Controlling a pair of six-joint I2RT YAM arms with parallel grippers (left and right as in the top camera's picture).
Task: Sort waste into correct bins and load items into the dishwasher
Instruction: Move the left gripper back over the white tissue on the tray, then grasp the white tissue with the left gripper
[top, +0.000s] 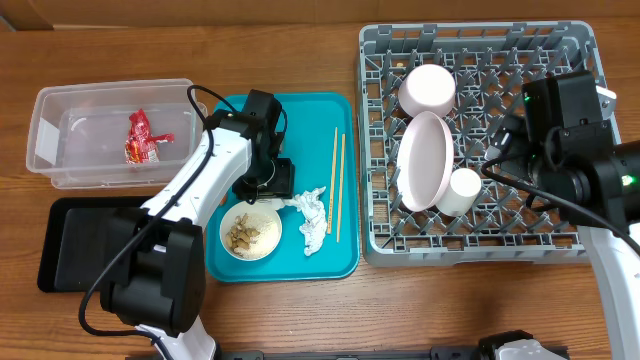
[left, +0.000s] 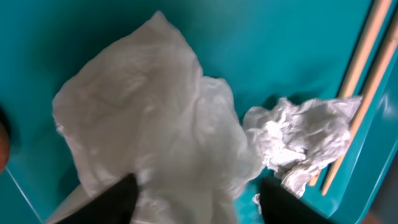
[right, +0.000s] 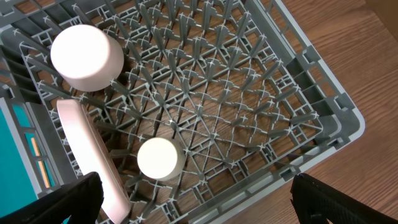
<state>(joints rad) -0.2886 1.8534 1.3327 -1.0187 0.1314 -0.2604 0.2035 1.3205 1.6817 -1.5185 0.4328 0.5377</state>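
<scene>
My left gripper (left: 196, 199) hangs low over the teal tray (top: 300, 110), open, its fingers straddling a smooth white tissue (left: 149, 106). The left finger touches the tissue and a strip of teal shows by the right one. A second, crumpled tissue (left: 298, 137) lies beside the chopsticks (left: 367, 56). A white bowl of beige scraps (top: 250, 232) sits at the tray's front. The red wrapper (top: 140, 138) lies in the clear tub (top: 110, 170). My right gripper (right: 199, 199) is open above the grey dish rack (top: 480, 245), which holds a bowl (top: 428, 90), the plate (top: 425, 160) and a cup (top: 463, 190).
The black tray (top: 80, 240) lies at the front left, below the clear tub. The teal tray stands between the bins and the rack. Bare wooden table (top: 300, 40) runs along the back.
</scene>
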